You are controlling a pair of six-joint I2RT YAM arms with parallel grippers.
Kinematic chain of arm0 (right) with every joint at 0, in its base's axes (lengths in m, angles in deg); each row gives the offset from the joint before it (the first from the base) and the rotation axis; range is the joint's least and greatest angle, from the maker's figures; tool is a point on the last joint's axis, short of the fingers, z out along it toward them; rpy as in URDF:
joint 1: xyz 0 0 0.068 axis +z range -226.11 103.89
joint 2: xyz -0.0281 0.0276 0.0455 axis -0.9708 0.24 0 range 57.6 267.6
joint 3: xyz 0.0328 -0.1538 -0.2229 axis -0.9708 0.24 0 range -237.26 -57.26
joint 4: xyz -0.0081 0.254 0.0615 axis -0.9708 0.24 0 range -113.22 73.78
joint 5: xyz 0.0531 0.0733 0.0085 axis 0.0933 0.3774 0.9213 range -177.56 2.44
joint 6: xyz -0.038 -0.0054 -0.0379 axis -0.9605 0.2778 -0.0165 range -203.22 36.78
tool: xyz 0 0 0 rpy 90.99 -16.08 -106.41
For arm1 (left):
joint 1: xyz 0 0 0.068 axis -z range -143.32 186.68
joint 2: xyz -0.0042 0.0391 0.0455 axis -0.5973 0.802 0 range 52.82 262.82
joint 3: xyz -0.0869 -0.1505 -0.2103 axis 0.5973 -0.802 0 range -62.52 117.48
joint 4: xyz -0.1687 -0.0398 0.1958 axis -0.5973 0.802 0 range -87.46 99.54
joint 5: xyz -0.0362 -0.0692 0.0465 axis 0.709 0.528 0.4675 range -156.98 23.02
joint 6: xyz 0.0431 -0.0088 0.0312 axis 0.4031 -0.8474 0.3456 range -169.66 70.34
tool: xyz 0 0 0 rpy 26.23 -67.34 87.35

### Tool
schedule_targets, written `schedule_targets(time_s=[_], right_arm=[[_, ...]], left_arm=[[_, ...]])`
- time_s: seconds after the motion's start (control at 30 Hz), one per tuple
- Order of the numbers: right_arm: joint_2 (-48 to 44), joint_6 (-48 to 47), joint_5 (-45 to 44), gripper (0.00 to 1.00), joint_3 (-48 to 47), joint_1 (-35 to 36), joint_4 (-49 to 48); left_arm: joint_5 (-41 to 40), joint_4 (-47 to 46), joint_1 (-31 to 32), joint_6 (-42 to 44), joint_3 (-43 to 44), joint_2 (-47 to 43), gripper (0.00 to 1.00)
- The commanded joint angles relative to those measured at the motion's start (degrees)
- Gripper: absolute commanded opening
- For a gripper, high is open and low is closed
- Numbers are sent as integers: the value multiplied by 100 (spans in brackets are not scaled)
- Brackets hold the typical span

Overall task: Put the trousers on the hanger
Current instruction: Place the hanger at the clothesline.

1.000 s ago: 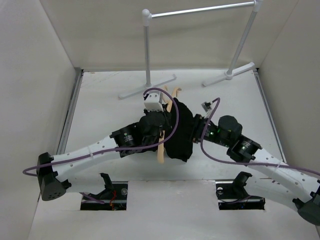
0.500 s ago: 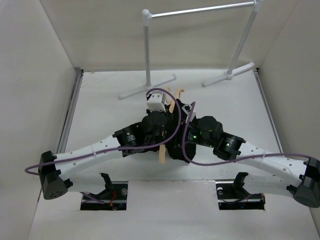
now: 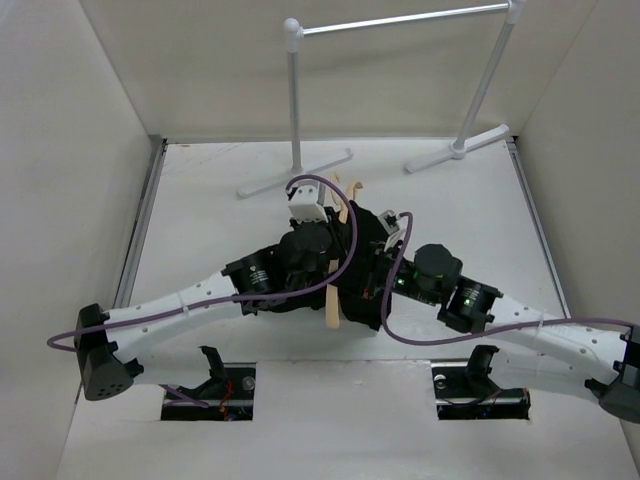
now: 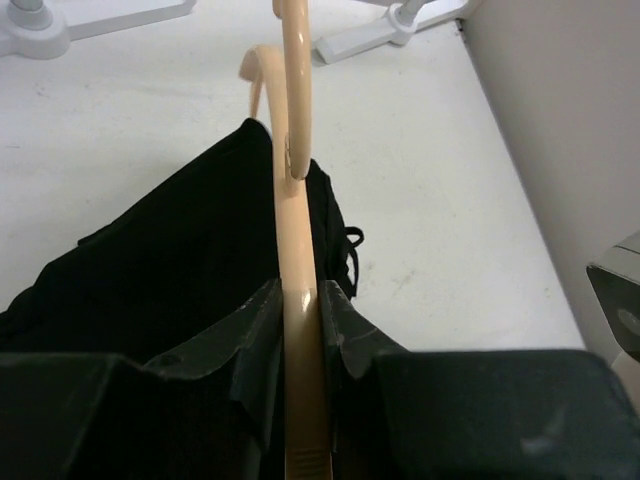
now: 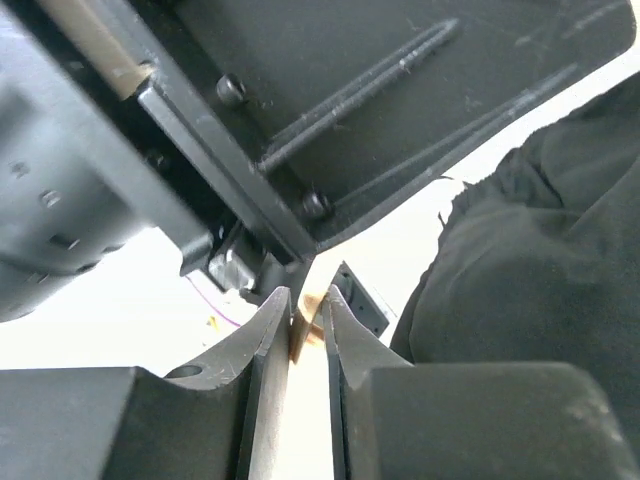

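Left arm (image 3: 180, 300): white links, reaching in from the near-left corner to the middle of the white table (image 3: 200, 200).

Left gripper (image 4: 300, 300): black fingers pressed onto the light tan wooden clothes hanger (image 4: 290, 230), one on each flat face, wood edge-on between them. Firm clamp. The hanger runs away from the wrist toward the far side. In the top view its near end pokes out below the left wrist and two curved tan tips show beyond it.

Plain black soft fabric trousers (image 4: 170, 270): bunched mid-table, touching the hanger. From the left wrist, most of the cloth sits left of the wood and a narrower fold sits right of it. The thin black drawstring (image 4: 350, 242) hangs loose from the edge of that fold. From above, the bundle sits right of the hanger, between the two wrists. Can't tell whether the cloth is over the bar or only against it.

Right gripper (image 5: 305, 300): fingers nearly together, pinching a thin tan sliver that looks like the hanger's edge. The underside of the left gripper's black body fills the view above it, trousers at right.

Right arm (image 3: 540, 335): comes in from the near-right corner, wrist tucked against the trousers.

White-and-grey metal rail stand (image 3: 295, 100): upright at the far edge, centre to right, its left foot near the hanger's far tips.
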Motion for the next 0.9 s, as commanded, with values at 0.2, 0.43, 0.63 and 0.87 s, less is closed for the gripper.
schedule_targets(time_s=[0.2,0.43,0.63,0.87], right_arm=[[-630,60,155,0,104,-593,-665],[-578,-98,700,0,-273,-1463,-630],[-113,-379,1429,0,-1344,-2517,-612],[1064,-502,2141,0,-3005,-3695,-682]], left_arm=[[8,-471,-66,-134,220,-624,50],[158,-365,-128,-134,273,-1133,65],[-220,547,-347,-484,-7,-1792,65],[595,2199,-1646,-1828,-1061,-2399,65]])
